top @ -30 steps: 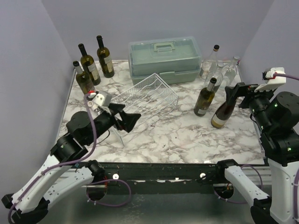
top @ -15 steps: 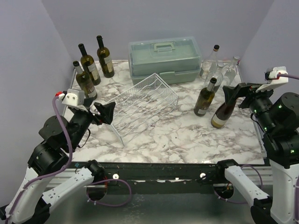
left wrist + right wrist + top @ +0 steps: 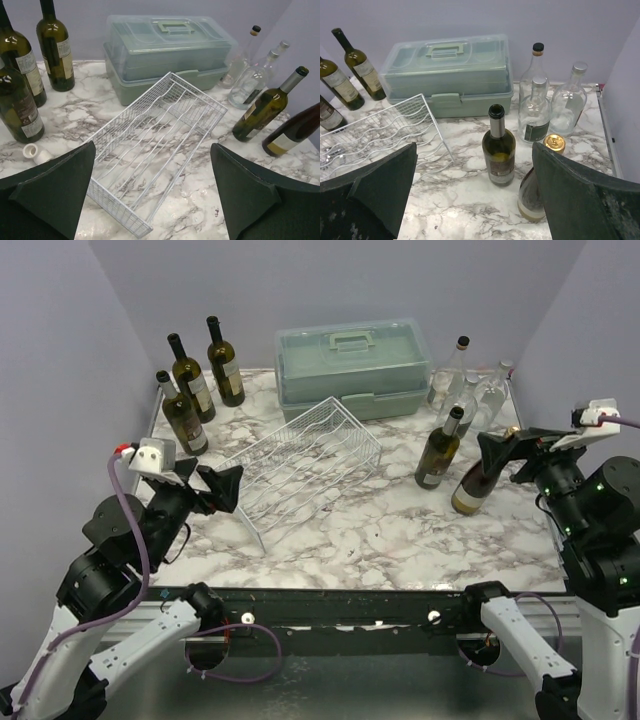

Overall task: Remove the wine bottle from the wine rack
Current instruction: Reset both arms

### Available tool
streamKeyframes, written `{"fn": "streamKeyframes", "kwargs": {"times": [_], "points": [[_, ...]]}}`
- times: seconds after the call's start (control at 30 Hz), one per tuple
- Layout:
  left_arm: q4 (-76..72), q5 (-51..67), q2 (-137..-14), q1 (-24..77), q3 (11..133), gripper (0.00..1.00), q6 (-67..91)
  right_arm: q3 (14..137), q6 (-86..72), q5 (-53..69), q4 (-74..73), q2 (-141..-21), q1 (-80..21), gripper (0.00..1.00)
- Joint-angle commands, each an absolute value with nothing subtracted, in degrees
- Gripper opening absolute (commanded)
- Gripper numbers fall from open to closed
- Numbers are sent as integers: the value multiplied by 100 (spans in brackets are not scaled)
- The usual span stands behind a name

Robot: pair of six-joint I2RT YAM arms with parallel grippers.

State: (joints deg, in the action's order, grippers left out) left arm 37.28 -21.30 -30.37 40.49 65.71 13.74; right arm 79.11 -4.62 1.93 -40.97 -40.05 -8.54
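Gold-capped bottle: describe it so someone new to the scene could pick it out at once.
Start at the grey-green case at the back, then move to the bottles by its right end. In front of three clear bottles stand two dark ones; the gold-capped bottle is the nearer, right-hand one. Only it has a gold cap; its neighbour has a dark top.

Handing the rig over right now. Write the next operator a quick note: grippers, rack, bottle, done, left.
Left gripper: open, empty, facing the wine rack.
Right gripper: open, fingers spread above the gold-capped wine bottle, which stands on the table by a green bottle.
Done: rack holds no bottle.
Left: probably just pull both arms clear.
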Motion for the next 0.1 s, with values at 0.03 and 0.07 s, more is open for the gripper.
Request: {"fn": "streamKeyframes", "kwargs": {"times": [0.03,0.07], "points": [[4036,-2049,-2773,4016,6385,98,1759,7831,-578,155,-4024,-3929,-816,100],[4062,-2033,-2754,4011,6360,98,1789,7818,-588,185,-4033,-3928,-812,100]]}}
